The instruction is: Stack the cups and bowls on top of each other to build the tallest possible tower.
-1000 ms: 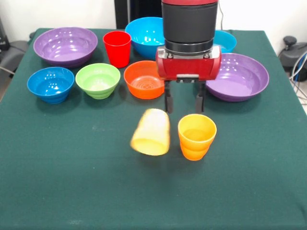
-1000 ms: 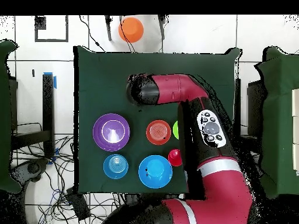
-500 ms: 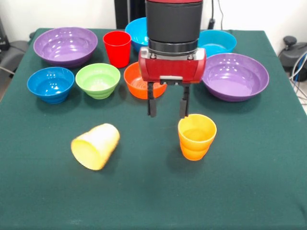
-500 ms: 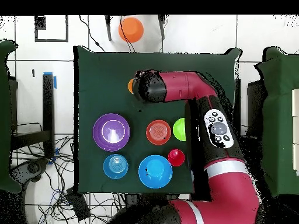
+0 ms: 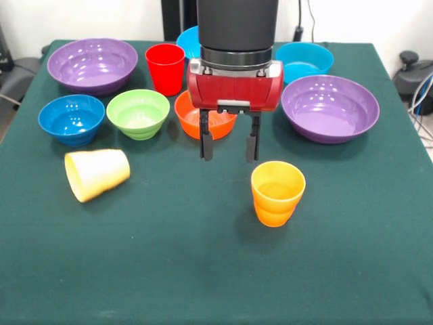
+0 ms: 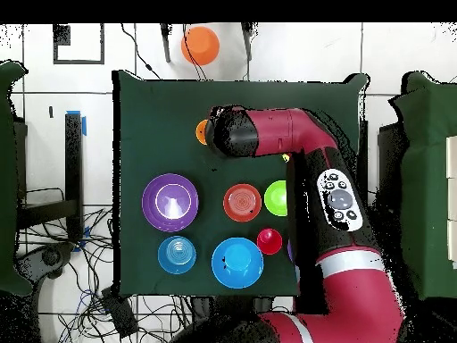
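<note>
I'm looking at a table (image 5: 203, 284) covered in dark green cloth. Sitting on it are two purple bowls (image 5: 93, 64) (image 5: 330, 107), a dark blue bowl (image 5: 71, 119), a green bowl (image 5: 138, 113), an orange bowl (image 5: 193, 118), two cyan bowls (image 5: 304, 59), and a red cup (image 5: 165, 68) standing upright. An orange cup (image 5: 277, 192) is standing alone nearer the camera, while a yellow cup (image 5: 97, 174) is lying on its side.

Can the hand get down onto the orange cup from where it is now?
Probably yes. The hand hangs open just beside the upright orange cup, and nothing stands between them; the yellow cup lies well off to the side.
</note>
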Available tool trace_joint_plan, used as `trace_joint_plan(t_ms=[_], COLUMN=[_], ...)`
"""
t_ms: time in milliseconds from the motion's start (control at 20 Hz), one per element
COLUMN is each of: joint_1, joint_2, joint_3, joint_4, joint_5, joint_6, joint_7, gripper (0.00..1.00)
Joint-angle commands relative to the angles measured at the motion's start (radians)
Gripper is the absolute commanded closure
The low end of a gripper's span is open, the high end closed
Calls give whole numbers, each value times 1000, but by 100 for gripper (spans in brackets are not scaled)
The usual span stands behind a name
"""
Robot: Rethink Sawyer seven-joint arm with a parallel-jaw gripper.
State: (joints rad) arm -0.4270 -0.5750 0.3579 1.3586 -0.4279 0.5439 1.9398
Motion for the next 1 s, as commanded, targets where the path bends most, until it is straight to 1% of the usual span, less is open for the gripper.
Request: trace_joint_plan(t_ms=[50,300,600,700,800,850,1000], joint_1=[24,7,-13,-34,-76,-111,-172], joint_2=[25,35,9,-5,-7,-7,-13], joint_3=[-20,8,31,40,65,89,130], joint_4=[54,59,119,142,166,182,210], joint_5=[-57,-48,-43,-42,-33,-24,-23], joint_6=[25,-3,-58,-65,-76,-76,-68], joint_7=[-34,-45,-39,-52,-75,-97,-142], gripper=[0,0,0,0,0,0,0])
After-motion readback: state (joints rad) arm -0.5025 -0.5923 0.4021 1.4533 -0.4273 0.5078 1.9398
